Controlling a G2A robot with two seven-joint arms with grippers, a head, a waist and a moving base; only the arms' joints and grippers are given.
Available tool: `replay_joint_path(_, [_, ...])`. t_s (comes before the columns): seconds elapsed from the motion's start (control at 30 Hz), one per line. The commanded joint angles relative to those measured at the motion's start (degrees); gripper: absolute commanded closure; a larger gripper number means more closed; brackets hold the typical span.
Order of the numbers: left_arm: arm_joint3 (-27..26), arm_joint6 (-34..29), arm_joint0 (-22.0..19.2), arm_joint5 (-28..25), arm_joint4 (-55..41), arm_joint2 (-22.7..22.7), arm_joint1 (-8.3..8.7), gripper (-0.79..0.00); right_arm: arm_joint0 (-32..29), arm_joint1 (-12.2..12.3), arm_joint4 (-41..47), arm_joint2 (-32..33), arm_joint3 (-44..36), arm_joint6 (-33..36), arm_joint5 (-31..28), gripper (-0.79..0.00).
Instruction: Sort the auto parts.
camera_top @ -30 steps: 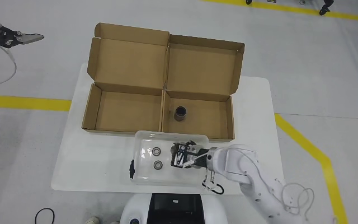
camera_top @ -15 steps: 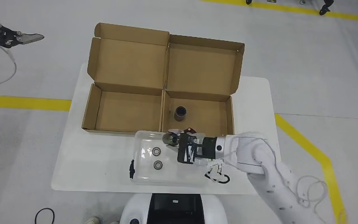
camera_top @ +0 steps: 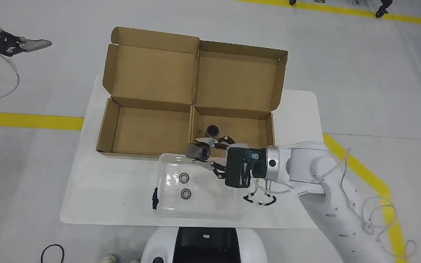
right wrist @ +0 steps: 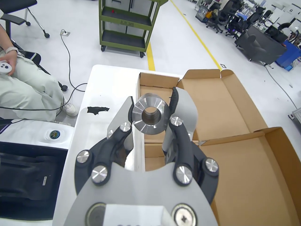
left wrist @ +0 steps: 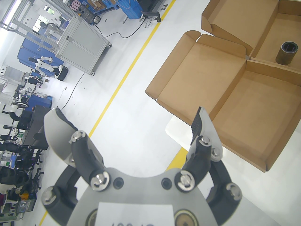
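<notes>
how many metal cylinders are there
2. One cylinder is clamped in the right gripper; a second cylinder stands upright in the right cardboard box. Hidden ones seem unlikely.

The open cardboard boxes point(camera_top: 148, 131) are plain brown, the table point(camera_top: 299, 125) white. The short metal cylinder point(right wrist: 150, 99) is bright silver — radial streaks mark its end face — and the metal sleeve point(left wrist: 285, 55) is dark grey.
</notes>
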Motion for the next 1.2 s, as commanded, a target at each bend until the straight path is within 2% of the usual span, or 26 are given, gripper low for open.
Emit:
replay_joint_path(0.0, [0.0, 0.0, 0.0, 0.0, 0.0, 0.0, 0.00, -0.785, 0.2, 0.1, -0.1, 0.7, -0.3, -1.3, -0.3, 0.000])
replay_joint_path(0.4, [0.0, 0.0, 0.0, 0.0, 0.0, 0.0, 0.00, -0.785, 1.2, 0.1, -2.8, 1.6, 0.4, -8.9, 0.0, 0.000])
replay_joint_path(0.6, [0.0, 0.0, 0.0, 0.0, 0.0, 0.0, 0.00, -0.785, 2.0, 0.0, -4.6, 0.9, 1.7, -9.9, 1.5, 0.000])
replay_joint_path(0.83, [0.0, 0.0, 0.0, 0.0, 0.0, 0.0, 0.00, -0.785, 1.9, 0.0, -5.0, 1.5, 3.3, -15.2, 1.7, 0.000])
replay_joint_path(1.0, [0.0, 0.0, 0.0, 0.0, 0.0, 0.0, 0.00, -0.785, 2.2, -0.2, -6.1, 0.2, 5.0, -14.5, 4.4, 0.000])
replay_joint_path(1.17, [0.0, 0.0, 0.0, 0.0, 0.0, 0.0, 0.00, -0.785, 2.9, -0.6, -6.2, -1.5, 7.5, -9.1, 8.6, 0.000])
